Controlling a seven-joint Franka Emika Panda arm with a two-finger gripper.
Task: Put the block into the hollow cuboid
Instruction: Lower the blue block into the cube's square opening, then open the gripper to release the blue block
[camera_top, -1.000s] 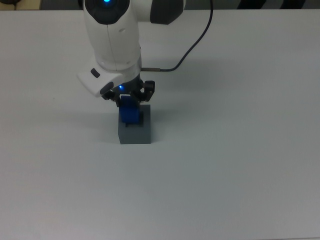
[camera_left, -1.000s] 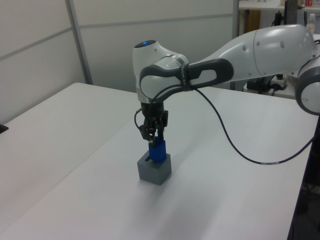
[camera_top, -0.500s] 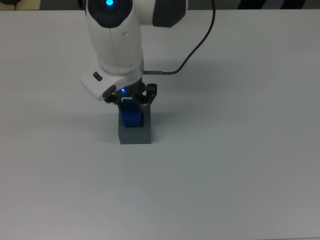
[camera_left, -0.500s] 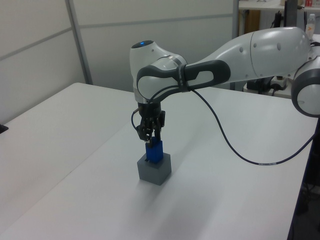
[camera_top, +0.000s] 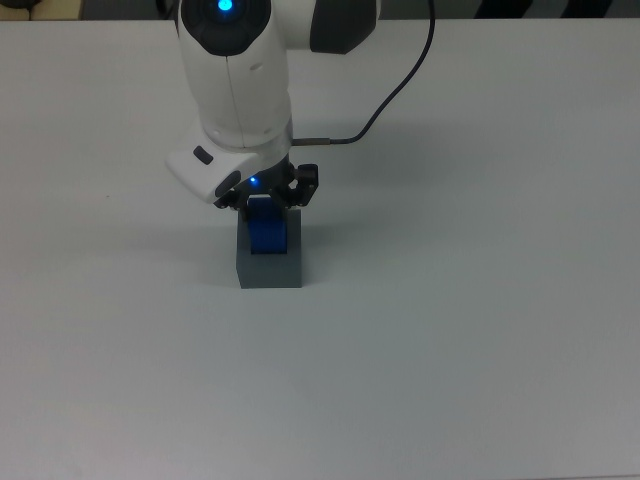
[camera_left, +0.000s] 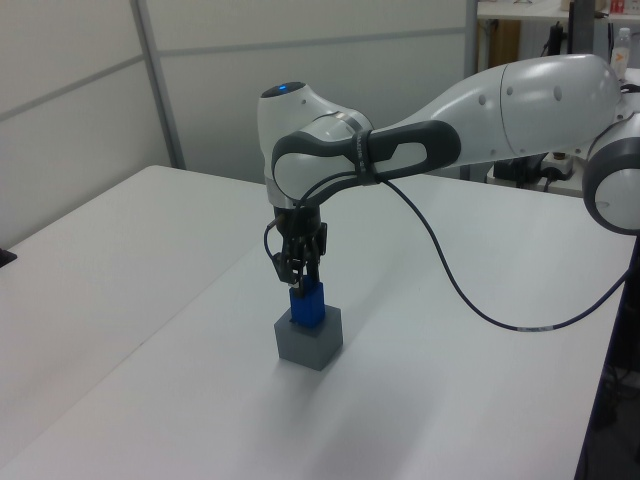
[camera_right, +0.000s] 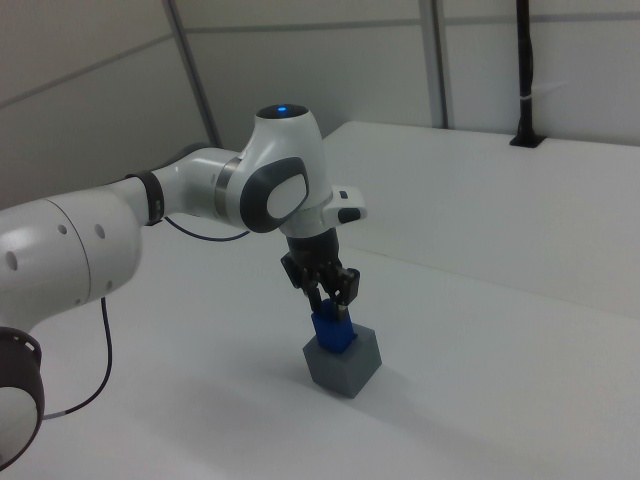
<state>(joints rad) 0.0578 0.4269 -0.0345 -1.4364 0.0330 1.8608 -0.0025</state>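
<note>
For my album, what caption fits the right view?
Robot hand holding the blue block over the grey box.

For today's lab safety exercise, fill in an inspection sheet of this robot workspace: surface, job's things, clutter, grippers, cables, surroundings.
Surface: white table, bare apart from the job's things.
Job's things: blue block held upright over the slot of the grey box, not yet in it.
Clutter: nothing seen.
Grippers: gripper directly above the box, jaws shut on the block's top.
Cables: black cable runs from the wrist across the table, hanging in a loop in the left view.
Surroundings: grey wall panels; shelving at the left view's right.
</note>
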